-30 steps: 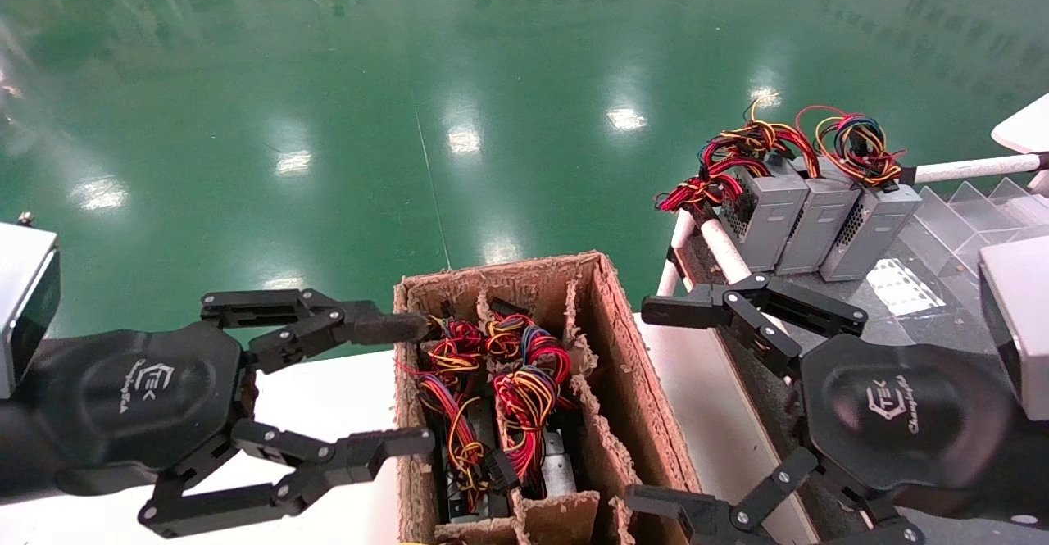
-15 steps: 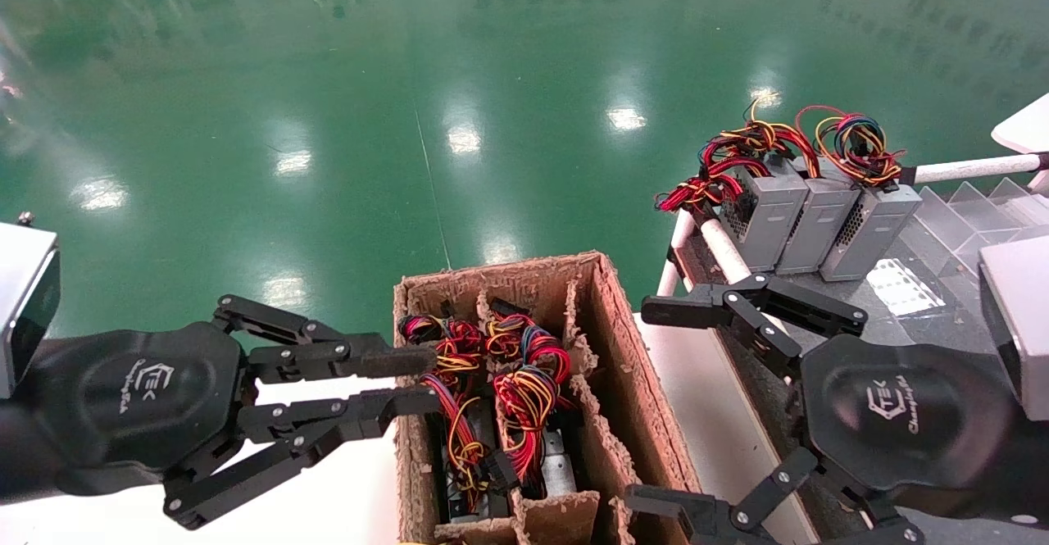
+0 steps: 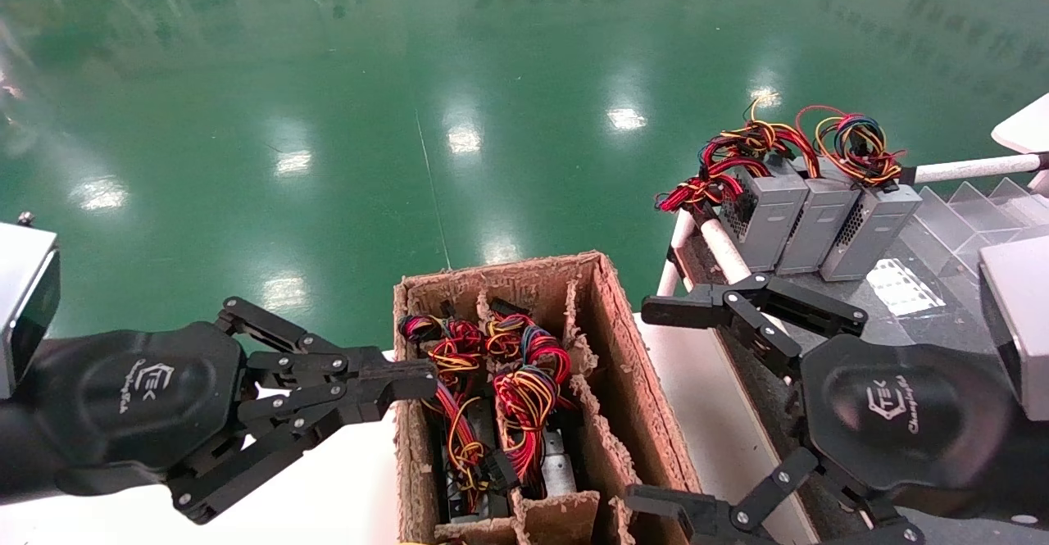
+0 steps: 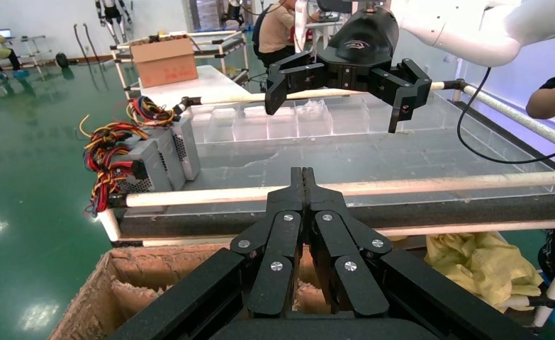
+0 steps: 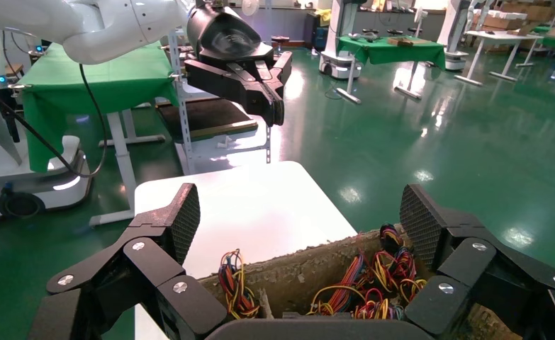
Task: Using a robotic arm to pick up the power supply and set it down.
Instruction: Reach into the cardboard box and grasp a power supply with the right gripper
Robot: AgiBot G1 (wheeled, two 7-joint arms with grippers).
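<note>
Several power supplies stand in a brown carton [image 3: 635, 381], grey bodies [image 3: 557, 467] low down and red, yellow and blue wire bundles [image 3: 524, 393] on top. My left gripper [image 3: 424, 381] hovers at the carton's left wall, fingers pressed together with nothing between them; the left wrist view shows the shut gripper [image 4: 303, 176] above the carton's rim [image 4: 154, 258]. My right gripper [image 3: 656, 406] is wide open at the carton's right side, empty. In the right wrist view the open gripper [image 5: 299, 212] frames the wires [image 5: 373, 283].
Three more grey power supplies [image 3: 811, 217] stand side by side on the dark bench [image 3: 926, 324] at the right, behind a white rail [image 3: 725, 250]. Clear dividers [image 3: 975, 201] sit beyond them. A white table [image 3: 344, 496] carries the carton. Green floor lies ahead.
My left gripper's fingers closed from partly open to fully shut at the carton's left edge. The right arm, carton and power supplies have not moved.
</note>
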